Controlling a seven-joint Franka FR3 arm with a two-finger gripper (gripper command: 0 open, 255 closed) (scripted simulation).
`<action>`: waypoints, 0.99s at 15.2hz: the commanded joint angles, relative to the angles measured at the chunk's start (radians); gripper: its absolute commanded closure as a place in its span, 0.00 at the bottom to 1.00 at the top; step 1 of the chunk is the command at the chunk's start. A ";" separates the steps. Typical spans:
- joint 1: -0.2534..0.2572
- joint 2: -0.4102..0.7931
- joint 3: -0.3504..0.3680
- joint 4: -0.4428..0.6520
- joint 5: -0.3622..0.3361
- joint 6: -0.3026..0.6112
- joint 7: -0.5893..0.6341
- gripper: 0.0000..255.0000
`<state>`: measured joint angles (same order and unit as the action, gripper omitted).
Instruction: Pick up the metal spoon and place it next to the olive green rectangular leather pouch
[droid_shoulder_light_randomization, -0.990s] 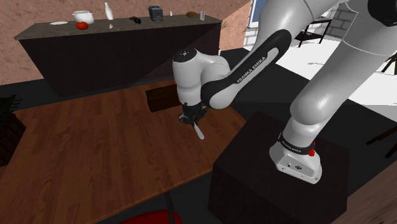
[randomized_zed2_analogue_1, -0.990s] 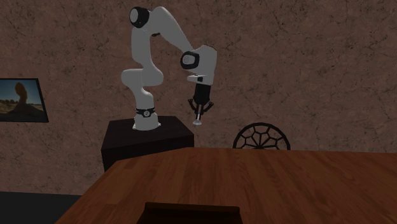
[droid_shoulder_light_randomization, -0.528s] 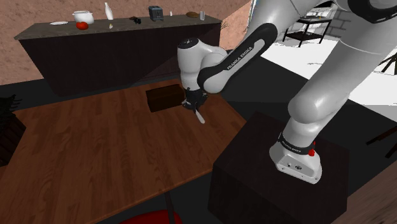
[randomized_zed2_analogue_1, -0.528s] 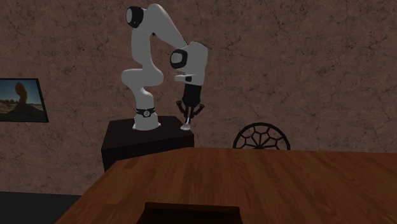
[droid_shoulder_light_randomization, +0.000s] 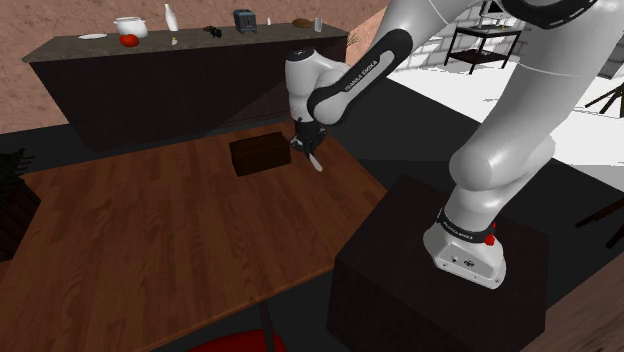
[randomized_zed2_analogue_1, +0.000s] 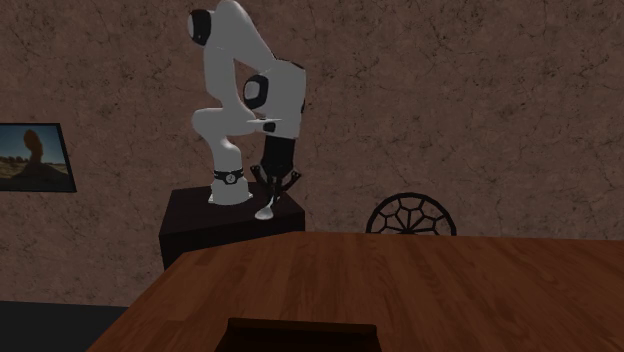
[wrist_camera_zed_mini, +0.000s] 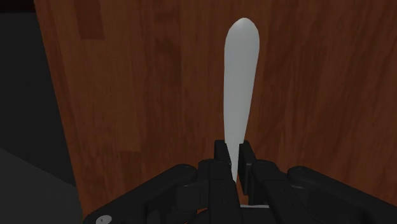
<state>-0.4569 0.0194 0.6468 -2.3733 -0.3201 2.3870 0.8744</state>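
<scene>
One pale spoon (wrist_camera_zed_mini: 239, 89) held aloft
The gripper (wrist_camera_zed_mini: 235, 154) is clenched on its handle, handle end pointing away, above the wooden table (droid_shoulder_light_randomization: 150, 230), near the dark brown pouch (droid_shoulder_light_randomization: 258, 154).

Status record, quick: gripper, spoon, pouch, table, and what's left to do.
gripper: black gripper, shut on the spoon's narrow part
spoon: pale grey spoon, handle end pointing away from the fingers, appears clear of the surface
pouch: dark brown rectangular pouch lying on the table, just to the shoulder view's left of the gripper
table: brown wooden table, under the spoon in the wrist view
left to do: spoon not yet set down beside the pouch
</scene>
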 joint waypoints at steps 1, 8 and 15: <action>-0.022 0.037 -0.023 0.033 -0.032 0.002 -0.024 1.00; -0.082 0.179 -0.101 0.198 -0.114 -0.024 -0.121 1.00; -0.118 0.340 -0.165 0.416 -0.165 -0.079 -0.227 1.00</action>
<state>-0.5704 0.3366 0.4907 -1.9840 -0.4770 2.3118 0.6602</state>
